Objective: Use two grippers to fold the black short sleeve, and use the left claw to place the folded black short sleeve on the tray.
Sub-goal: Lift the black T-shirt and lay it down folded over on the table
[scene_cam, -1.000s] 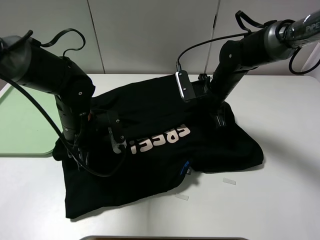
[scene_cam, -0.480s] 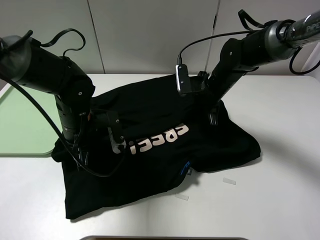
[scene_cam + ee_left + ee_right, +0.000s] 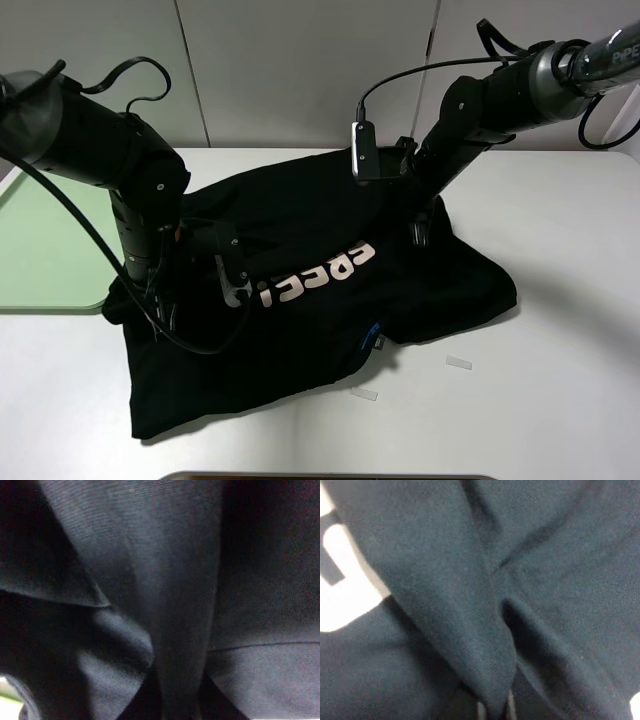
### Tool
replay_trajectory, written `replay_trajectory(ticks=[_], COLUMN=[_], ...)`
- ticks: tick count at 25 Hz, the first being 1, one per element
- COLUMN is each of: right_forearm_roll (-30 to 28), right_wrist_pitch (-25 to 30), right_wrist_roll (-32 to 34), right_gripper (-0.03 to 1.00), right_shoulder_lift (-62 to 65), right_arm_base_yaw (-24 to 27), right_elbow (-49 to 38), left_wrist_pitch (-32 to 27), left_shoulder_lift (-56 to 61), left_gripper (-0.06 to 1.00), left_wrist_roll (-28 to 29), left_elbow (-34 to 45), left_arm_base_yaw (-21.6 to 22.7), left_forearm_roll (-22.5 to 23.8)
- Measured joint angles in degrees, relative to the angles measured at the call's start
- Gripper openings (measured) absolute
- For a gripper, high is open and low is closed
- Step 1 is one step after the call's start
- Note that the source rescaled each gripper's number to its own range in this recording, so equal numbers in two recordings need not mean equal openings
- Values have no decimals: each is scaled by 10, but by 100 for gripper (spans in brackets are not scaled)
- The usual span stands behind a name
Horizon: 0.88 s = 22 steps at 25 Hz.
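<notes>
Your right arm has climbed a little since a second ago, and the right gripper [image 3: 418, 236] has dragged the right corner of the black short sleeve [image 3: 300, 345] inward. Elbow high, forearm sloping down, it is pinched tight on a ridge of cloth. Your left claw [image 3: 232, 292] sits low, wrist bent over the shirt's left side, clamped on a fold too. The shirt lies spread on the table [image 3: 560, 400], its left edge just beside the tray [image 3: 40, 250].
</notes>
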<state>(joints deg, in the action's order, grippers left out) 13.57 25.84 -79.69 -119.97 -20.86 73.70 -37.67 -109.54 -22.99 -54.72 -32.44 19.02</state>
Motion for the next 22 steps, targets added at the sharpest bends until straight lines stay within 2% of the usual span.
replay_trajectory(ticks=[8, 15, 22], right_forearm_roll=[-96, -177, -196], right_wrist_pitch=[68, 132, 227], right_wrist_roll=[10, 80, 110], right_gripper=[0, 0, 0], right_shoulder_lift=[2, 44, 124], right_arm_base_yaw=[0, 0, 0], right_elbow=[0, 30, 52], left_wrist_pitch=[-36, -84, -153], left_shoulder_lift=[64, 115, 130], left_gripper=[0, 0, 0], left_wrist_roll=[0, 0, -11], left_elbow=[-28, -89, -177], left_arm_base_yaw=[0, 0, 0], left_forearm_roll=[35, 41, 42])
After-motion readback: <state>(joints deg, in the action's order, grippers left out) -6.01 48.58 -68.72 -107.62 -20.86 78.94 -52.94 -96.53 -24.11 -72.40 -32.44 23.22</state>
